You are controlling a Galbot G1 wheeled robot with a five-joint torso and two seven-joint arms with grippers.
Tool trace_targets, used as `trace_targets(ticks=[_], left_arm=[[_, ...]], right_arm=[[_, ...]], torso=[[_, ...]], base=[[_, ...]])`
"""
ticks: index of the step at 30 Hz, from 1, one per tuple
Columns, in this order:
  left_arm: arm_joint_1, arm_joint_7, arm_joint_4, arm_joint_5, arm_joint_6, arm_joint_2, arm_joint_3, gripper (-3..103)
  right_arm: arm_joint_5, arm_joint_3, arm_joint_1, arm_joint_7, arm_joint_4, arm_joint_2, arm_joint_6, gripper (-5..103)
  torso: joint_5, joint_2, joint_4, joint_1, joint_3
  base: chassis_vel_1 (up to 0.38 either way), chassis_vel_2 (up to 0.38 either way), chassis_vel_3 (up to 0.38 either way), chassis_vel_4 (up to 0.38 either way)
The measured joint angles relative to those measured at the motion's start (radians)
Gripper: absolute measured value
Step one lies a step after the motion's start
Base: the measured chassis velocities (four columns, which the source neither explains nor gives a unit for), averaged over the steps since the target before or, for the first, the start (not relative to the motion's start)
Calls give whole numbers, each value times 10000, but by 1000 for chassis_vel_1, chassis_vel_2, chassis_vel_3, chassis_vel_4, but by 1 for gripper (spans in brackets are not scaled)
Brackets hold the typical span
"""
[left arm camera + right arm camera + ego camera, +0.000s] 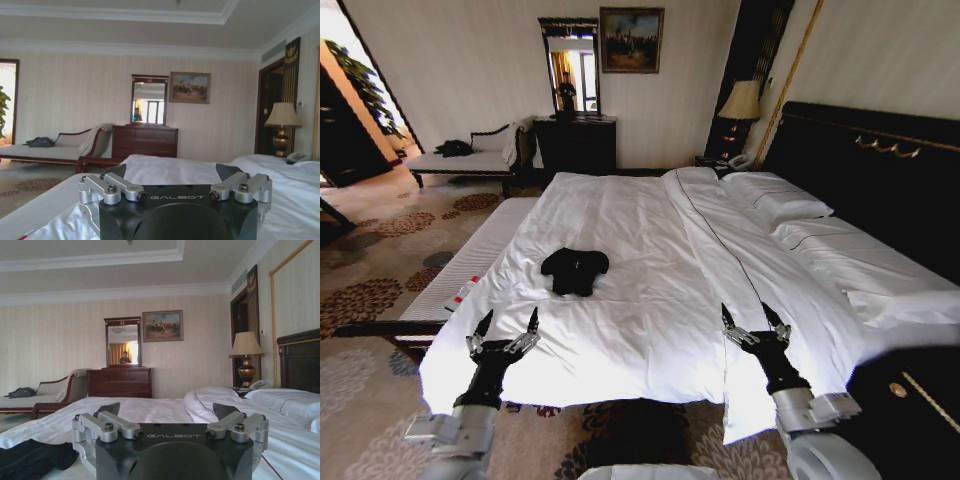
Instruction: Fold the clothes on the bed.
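A black T-shirt (575,270), the clothes, lies spread out on the white duvet of the bed (650,330), left of its middle. In the right wrist view its dark cloth (35,457) shows low on the sheet. My left gripper (508,322) hovers open over the bed's near left edge, a short way in front of the shirt. My right gripper (753,317) is open too, over the near edge further right, well clear of the shirt. Each wrist view shows its own fingers (112,172) (107,410) spread with nothing between them.
A dark headboard (880,180) and white pillows (840,250) line the right side. A bench (470,270) runs along the bed's left side. Far off stand a chaise with dark cloth (455,150), a dresser with mirror (575,140) and a lamp (740,105). Patterned carpet surrounds the bed.
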Motion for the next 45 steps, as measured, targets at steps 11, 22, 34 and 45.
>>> trace_targets(ticks=[11, 22, 34, 45], left_arm=[[25, -35, -48, 85, 1, -56, 21, 100], [45, -55, -44, 209, -69, -63, -13, 100], [136, -67, 20, 514, -322, -155, 80, 100], [137, -75, 64, 529, -384, -164, 84, 100]], right_arm=[[-187, -13, 17, -58, -81, 87, 20, 100], [-372, -23, 10, -61, -112, 236, 41, 100], [-417, -27, 14, -46, -118, 379, 71, 100], [-505, -35, -13, -44, -121, 426, 107, 100]], torso=[[0, 0, 0, 0, 0], [0, 0, 0, 0, 0], [0, 0, 1, 0, 0], [0, 0, 0, 0, 0]], base=[[0, 0, 0, 0], [0, 0, 0, 0], [0, 0, 0, 0], [0, 0, 0, 0]])
